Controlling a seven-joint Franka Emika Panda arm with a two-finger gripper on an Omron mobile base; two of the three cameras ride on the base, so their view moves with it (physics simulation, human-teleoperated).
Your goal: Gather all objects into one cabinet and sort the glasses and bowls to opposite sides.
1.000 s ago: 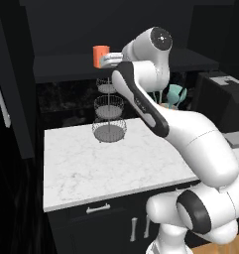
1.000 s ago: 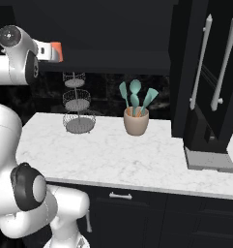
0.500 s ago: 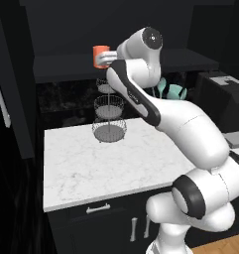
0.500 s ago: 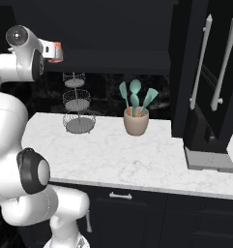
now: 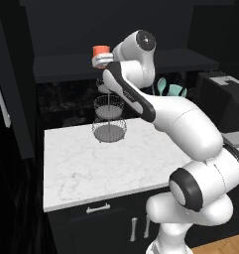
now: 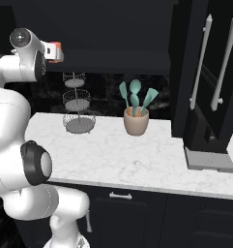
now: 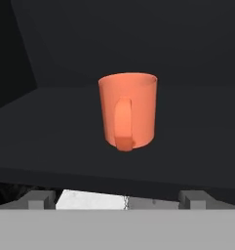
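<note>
The orange cup [image 7: 127, 111] looks smooth and matt, like glazed ceramic or plastic, with a soft sheen on its handle. The cabinet [image 7: 65, 146] shelf is flat matt black. At 6 o'clock below it, the counter [image 5: 86, 163] is polished white marble with grey veins. The basket stand [image 5: 109, 116] is thin grey wire. The crock [image 6: 136, 123] is matt tan; its utensils [image 6: 135, 97] look like teal plastic.
</note>
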